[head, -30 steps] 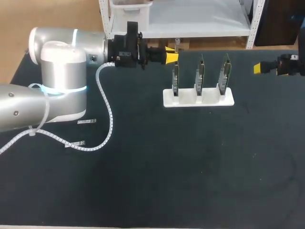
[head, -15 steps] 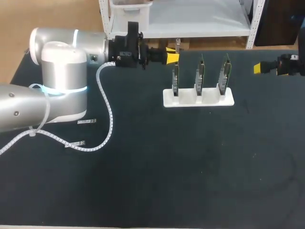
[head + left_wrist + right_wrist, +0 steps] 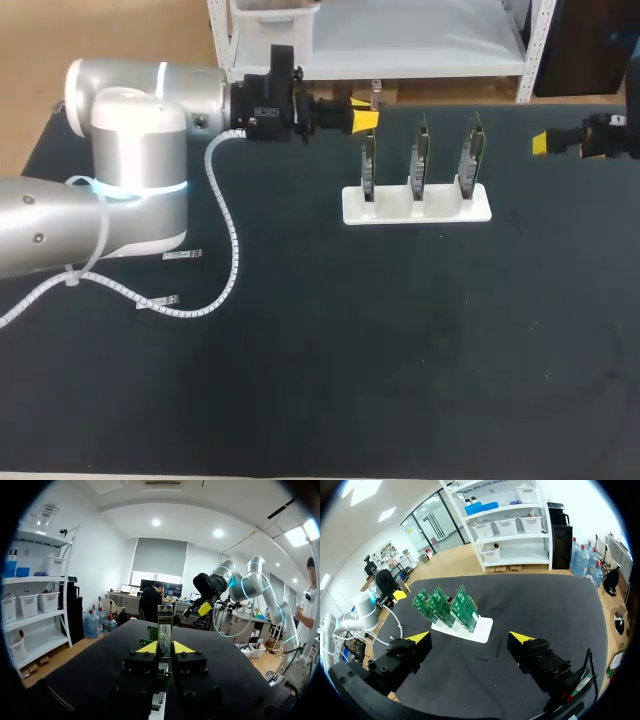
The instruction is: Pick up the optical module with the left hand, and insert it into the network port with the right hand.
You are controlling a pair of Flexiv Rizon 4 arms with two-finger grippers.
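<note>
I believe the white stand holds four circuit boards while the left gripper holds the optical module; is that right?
Not quite: the white stand holds three circuit boards, not four, as the head view shows. The left gripper does hold the optical module.

Bright, even overhead light; faint shadows
</note>
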